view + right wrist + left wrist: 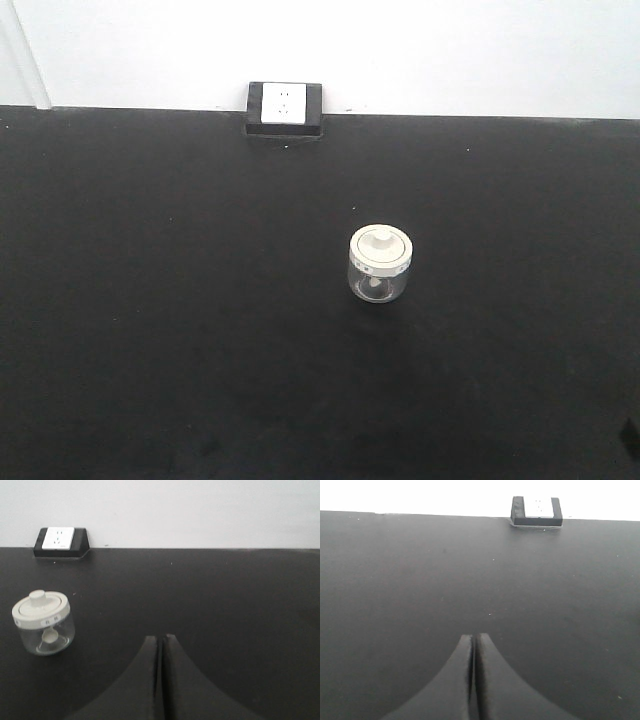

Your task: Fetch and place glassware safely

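Currently:
Jar: lidded glass jar (380,264) stands upright on the black counter (150,330), untouched.
Jaws: both pairs pressed together, empty.
Approach: right gripper (161,640) is best opened wide, then closed gently below the lid.

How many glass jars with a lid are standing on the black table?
1. The small clear glass jar with a cream-white knobbed lid stands upright on the black table, right of centre, in front of the black-framed white wall socket. No other jar shows in any view.

1 glass jar (380,265) w/ lid, 1 socket box (285,108), 1 black table (150,300).
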Tool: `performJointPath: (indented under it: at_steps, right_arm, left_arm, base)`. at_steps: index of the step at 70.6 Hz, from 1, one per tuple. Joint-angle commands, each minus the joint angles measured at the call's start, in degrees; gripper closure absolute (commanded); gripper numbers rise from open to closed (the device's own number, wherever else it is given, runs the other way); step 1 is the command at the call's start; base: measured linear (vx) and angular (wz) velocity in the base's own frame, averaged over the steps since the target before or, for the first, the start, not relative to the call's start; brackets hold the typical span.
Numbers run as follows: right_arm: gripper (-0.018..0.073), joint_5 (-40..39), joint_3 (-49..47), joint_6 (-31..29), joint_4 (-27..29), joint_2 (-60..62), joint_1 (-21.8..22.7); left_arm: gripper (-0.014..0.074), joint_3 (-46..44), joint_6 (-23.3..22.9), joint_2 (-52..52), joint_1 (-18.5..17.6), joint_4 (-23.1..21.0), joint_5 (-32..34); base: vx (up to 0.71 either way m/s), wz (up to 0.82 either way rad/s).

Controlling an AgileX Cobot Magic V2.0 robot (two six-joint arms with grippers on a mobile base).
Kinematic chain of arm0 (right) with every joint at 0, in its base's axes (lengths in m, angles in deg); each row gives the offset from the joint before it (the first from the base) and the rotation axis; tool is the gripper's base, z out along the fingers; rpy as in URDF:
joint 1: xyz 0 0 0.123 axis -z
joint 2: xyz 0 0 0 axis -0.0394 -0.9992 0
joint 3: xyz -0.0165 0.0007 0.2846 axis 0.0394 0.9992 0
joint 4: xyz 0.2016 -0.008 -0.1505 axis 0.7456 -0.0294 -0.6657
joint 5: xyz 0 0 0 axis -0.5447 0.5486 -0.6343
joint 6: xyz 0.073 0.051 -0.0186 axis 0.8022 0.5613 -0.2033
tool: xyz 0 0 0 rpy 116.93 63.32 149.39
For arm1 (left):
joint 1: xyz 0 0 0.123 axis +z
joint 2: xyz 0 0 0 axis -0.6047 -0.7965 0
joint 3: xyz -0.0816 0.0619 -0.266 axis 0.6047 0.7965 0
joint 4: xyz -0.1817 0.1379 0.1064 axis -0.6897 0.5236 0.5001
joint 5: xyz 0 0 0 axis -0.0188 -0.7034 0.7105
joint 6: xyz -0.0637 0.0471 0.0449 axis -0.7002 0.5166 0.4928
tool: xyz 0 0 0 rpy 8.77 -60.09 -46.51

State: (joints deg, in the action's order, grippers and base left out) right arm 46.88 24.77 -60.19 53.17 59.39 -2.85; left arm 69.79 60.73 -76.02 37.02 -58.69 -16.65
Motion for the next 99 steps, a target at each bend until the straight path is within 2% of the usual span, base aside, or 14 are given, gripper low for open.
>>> performJointPath:
  at_steps: [1,29,33,47,99]
  right_arm:
    - [0.0563,-4.67,1.28,-0.78,0.17,3.53,0.36]
    - [0.0563,-5.20,10.16,-0.78,0.05,13.72,0.36]
    - [0.0563,-2.69,10.04,-0.78,0.05,15.23,0.36]
    - [0.0563,-1.71,10.04,-0.84,0.05,20.88,0.36]
    - [0.0563,-2.13,10.04,-0.78,0.05,20.77,0.36]
  left_arm:
    - [0.0603,1.73,-0.50,0.69,0.01,-0.63,4.60]
    - [0.0603,1.73,-0.50,0.69,0.01,-0.63,4.60]
    - [0.0603,1.73,-0.50,0.69,0.01,-0.63,4.60]
    - [0.0603,1.73,-0.50,0.69,0.01,-0.63,4.60]
    - [0.0603,1.73,-0.50,0.69,0.01,-0.63,4.46]
  base:
    - [0.00,0.00]
    - [0.00,0.00]
    - [0.00,0.00]
    - [0.00,0.00]
    - [0.00,0.00]
